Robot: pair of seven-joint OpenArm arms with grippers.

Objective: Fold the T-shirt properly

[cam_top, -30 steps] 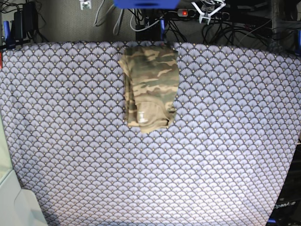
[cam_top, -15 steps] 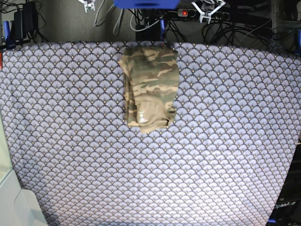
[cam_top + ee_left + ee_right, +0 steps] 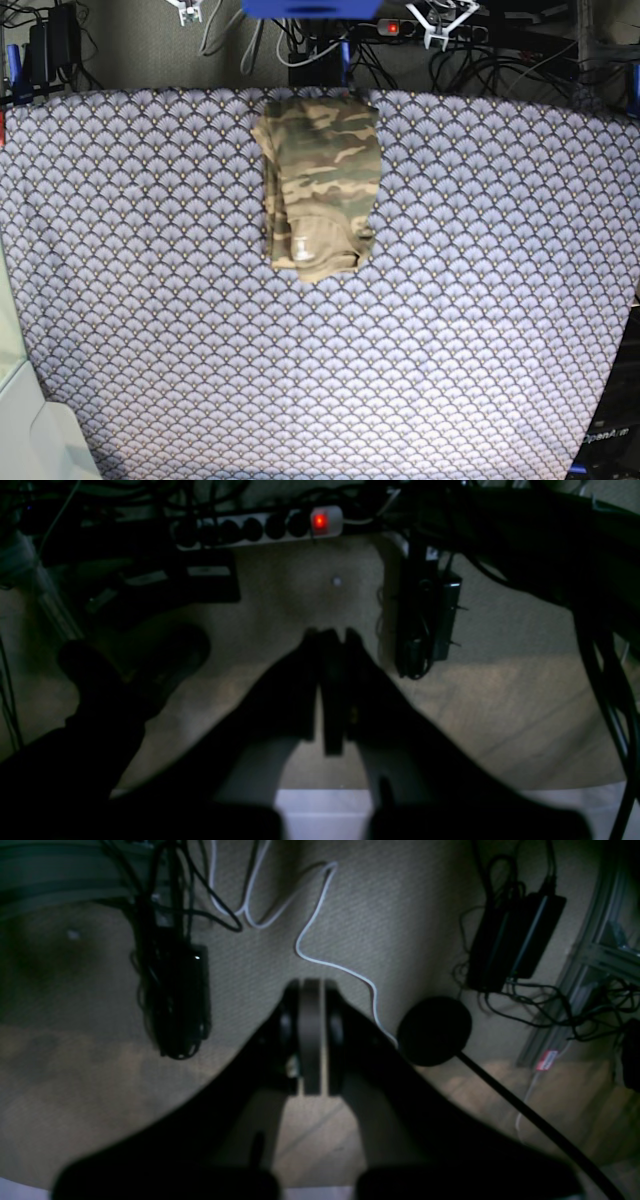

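**Camouflage T-shirt lies folded at the far edge**

The T-shirt (image 3: pixel 320 183) is folded into a compact upright rectangle in tan, olive and brown camouflage. It lies flat near the far middle of the purple scallop-patterned tablecloth (image 3: pixel 480 330), with its pale neck label (image 3: pixel 300 246) showing at the near end.

A surface (image 3: pixel 480 330) under a purple scallop-patterned tablecloth (image 3: pixel 150 300) carries the folded camouflage T-shirt (image 3: pixel 320 180) near its far edge, pale neck label facing up

Soft matt cloth T-shirt (image 3: pixel 318 180)
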